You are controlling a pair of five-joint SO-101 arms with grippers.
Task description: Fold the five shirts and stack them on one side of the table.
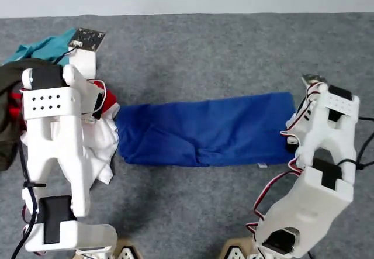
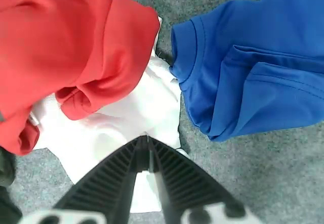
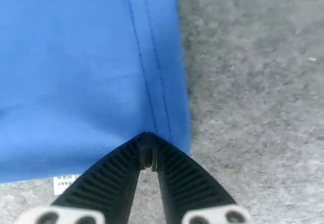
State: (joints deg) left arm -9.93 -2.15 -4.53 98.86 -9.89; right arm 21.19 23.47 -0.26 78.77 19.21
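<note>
The blue shirt [image 1: 204, 130] lies at the centre of the grey table [image 1: 193, 54], folded into a long band running from one arm to the other. Its collar end [image 2: 185, 52] lies just beside the heap of unfolded shirts. In the heap, the red shirt [image 2: 66, 47] rests on top of the white shirt [image 2: 126, 113]. The high view also shows a teal shirt [image 1: 44, 48] and a dark shirt [image 1: 9, 130] at the table's edge, both cut off by the frame. The left arm [image 1: 55, 130] stands over this heap and covers most of it, so the extent of each garment cannot be made out. The left gripper [image 2: 147, 144] is positioned over the white shirt with its jaws closed, tips together. Whether any fabric is pinched between them cannot be determined. The right arm [image 1: 318, 154] stands at the opposite end of the blue band and hides that end's corner in the high view. The right gripper [image 3: 147, 142] sits at the stitched hem of the blue shirt [image 3: 76, 67], jaws closed. Its tips meet right at the cloth edge, and whether they grip the hem cannot be determined. A small white label [image 3: 65, 183] protrudes from under the blue fabric onto the table near this gripper. Its print is too small to read.
</note>
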